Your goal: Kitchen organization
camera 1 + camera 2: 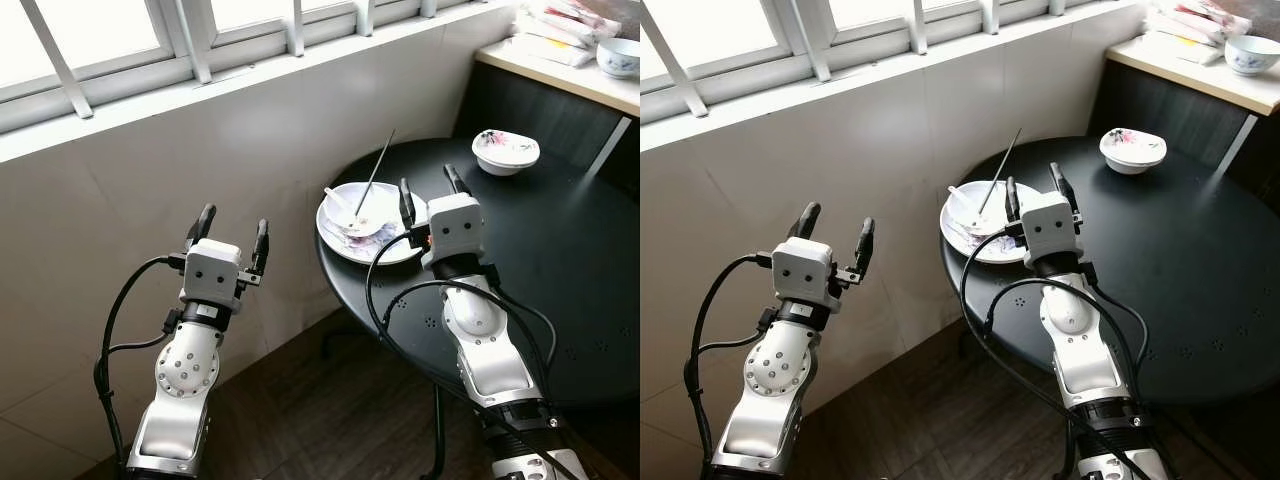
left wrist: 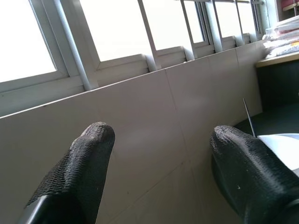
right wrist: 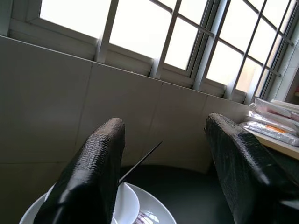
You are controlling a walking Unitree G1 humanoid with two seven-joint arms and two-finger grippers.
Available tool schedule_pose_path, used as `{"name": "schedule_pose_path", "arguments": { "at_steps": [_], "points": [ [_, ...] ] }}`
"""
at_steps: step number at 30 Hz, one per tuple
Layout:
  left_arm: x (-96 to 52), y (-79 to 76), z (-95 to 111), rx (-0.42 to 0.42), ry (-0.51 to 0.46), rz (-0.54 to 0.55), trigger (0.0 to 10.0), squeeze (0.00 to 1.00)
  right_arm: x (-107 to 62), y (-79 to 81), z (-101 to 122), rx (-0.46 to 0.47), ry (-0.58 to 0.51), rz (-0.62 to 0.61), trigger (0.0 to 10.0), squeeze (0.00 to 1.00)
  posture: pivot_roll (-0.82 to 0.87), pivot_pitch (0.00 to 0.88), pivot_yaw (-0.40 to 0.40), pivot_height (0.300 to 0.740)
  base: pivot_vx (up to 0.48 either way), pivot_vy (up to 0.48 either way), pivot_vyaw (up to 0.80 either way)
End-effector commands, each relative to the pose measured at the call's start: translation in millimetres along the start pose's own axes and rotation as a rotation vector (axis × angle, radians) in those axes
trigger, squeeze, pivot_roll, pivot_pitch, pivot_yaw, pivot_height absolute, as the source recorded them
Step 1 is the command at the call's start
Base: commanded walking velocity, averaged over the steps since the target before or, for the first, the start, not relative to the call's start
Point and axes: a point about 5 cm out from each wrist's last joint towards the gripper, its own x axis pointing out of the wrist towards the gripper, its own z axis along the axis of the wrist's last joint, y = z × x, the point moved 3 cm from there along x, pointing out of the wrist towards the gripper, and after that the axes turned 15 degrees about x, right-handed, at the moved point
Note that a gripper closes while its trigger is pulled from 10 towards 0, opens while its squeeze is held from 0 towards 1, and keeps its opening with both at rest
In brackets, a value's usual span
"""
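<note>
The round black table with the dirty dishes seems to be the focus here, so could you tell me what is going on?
The robot stands facing a round black table by a tiled wall under a window. Its right gripper hovers with open jaws just short of a white plate, which carries a small bowl, a spoon and chopsticks. The left gripper is raised off to the side of the table, before the wall, also open and holding nothing. A patterned bowl sits farther back on the table. Nothing has been picked up yet.
</note>
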Motion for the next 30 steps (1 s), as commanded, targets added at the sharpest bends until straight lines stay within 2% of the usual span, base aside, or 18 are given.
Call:
{"name": "schedule_pose_path", "arguments": {
  "at_steps": [1, 27, 30],
  "points": [
    [1.1, -0.4, 1.5, 0.005, -0.003, -0.002, 10.0, 0.0, 3.0, -2.3, -1.0, 0.012, 0.012, -0.009, 10.0, 0.0, -0.04, 0.0, 0.014, 0.74, 0.296, 0.0, 0.0],
    [0.6, -1.5, 2.3, -0.001, -0.003, -0.003, 10.0, 0.0, 3.0, -3.3, -4.8, 0.007, 0.042, -0.006, 10.0, 0.0, -0.04, 0.0, 0.011, 0.74, 0.286, 0.0, 0.0],
    [0.8, -1.3, 1.8, -0.001, 0.0, 0.0, 10.0, 0.0, 3.1, -3.3, -5.7, 0.02, 0.049, -0.008, 10.0, 0.0, -0.04, 0.0, 0.011, 0.74, 0.0, 0.0, 0.0]
  ]
}}
